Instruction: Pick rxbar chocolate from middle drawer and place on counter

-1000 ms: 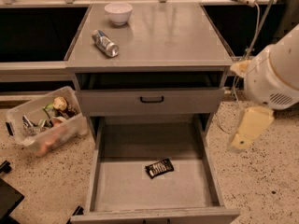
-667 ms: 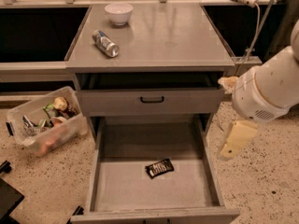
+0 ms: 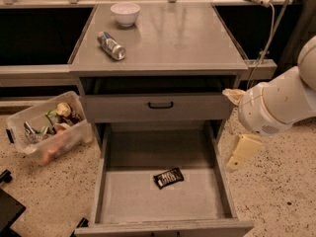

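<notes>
Since the earlier frames your arm has swung left and lower, while the snack bar has not shifted. On the table, the can lies near the left edge and the bowl stands behind it, so the right half looks like the free spot for setting down later. The snack bar lies flat on the floor of the open drawer, near the middle, turned at a slant and apart from every wall.

To do the reach well, carry the hand over the right wall first, then come straight down on the bar. Turn the wrist so the grip closes across its short width. Mind the partly open drawer above, whose front sits over the back of the open one.

Right now the hand hangs outside the open drawer, just beside its right wall, pointing down and left. It stands wide open. The bulky white arm reaches in from the right edge.
</notes>
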You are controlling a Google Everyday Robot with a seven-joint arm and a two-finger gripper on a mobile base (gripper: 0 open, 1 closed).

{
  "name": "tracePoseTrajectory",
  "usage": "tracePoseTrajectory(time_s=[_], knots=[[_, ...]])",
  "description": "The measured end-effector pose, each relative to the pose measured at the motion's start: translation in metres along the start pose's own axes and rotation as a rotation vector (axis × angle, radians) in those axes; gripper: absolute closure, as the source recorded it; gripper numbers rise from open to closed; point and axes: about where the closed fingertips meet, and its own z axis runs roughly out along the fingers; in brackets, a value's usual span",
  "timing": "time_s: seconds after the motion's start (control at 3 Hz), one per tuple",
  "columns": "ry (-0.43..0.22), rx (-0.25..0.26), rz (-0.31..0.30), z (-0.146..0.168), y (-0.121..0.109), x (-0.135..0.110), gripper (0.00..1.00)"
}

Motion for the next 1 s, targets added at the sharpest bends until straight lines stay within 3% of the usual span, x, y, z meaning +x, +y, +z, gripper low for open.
tracePoseTrajectory(time_s=[0.33,1.0], knots=[[-0.007,0.010,-0.005,0.014,0.007,0.005,0.00],[-0.012,0.030,-0.023,0.106,0.043,0.040,0.00]])
